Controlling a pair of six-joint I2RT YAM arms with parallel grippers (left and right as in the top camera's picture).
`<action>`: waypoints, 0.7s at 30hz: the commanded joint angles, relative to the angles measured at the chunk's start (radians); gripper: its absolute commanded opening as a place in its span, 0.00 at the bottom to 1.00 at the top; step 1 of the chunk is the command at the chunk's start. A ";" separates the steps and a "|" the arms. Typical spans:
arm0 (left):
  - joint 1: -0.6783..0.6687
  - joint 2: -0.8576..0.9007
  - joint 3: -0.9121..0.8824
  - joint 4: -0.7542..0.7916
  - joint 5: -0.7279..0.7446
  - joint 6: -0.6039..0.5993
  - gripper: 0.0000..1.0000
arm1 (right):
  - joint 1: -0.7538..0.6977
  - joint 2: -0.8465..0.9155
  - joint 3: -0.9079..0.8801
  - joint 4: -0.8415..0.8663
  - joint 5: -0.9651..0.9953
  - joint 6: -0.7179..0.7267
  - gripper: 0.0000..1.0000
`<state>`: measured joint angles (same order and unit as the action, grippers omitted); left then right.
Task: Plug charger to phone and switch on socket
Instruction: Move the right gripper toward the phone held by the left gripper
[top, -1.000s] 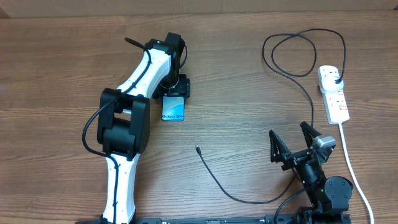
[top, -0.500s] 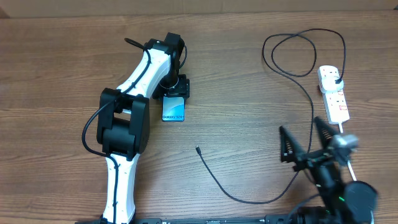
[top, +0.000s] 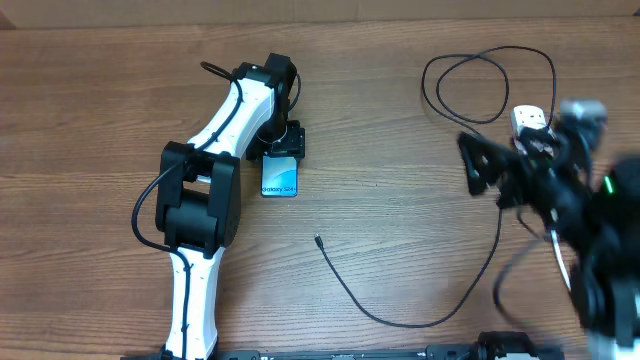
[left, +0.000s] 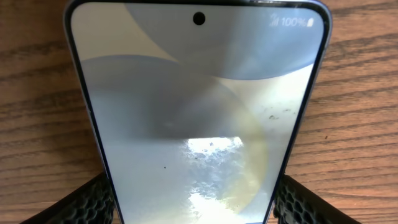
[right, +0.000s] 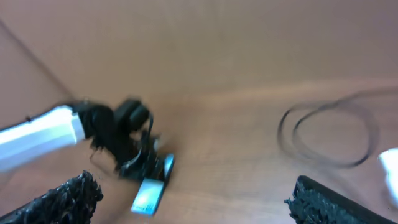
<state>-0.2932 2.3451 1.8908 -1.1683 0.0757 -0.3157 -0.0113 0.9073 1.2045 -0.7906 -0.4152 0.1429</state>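
Now right hand (top: 503, 162), spread open, has swung up, blurred, apparently toward socket (top: 526, 118); left hand (top: 281, 143) grips phone (top: 279, 177), charger (top: 350, 290) unplugged.

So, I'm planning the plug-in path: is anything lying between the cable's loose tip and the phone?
Nothing visible. Only bare table separates the cable tip from the phone. The left gripper holds the phone at its far end, away from the tip.

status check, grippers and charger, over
Left gripper shut on phone. Right gripper open, empty, high above table. Charger tip loose, not in phone. Nothing in the way.
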 joint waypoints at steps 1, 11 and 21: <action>-0.003 0.032 -0.039 0.002 0.055 -0.003 0.73 | 0.005 0.115 0.021 -0.040 -0.205 -0.013 1.00; -0.004 0.032 -0.039 0.022 0.055 -0.003 0.76 | 0.026 0.461 0.017 -0.137 -0.348 -0.014 0.88; -0.004 0.032 -0.039 0.033 0.048 -0.007 0.81 | 0.134 0.733 -0.014 -0.042 -0.322 0.026 0.91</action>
<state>-0.2932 2.3447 1.8874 -1.1591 0.0742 -0.3229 0.0998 1.5852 1.1999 -0.8513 -0.7330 0.1421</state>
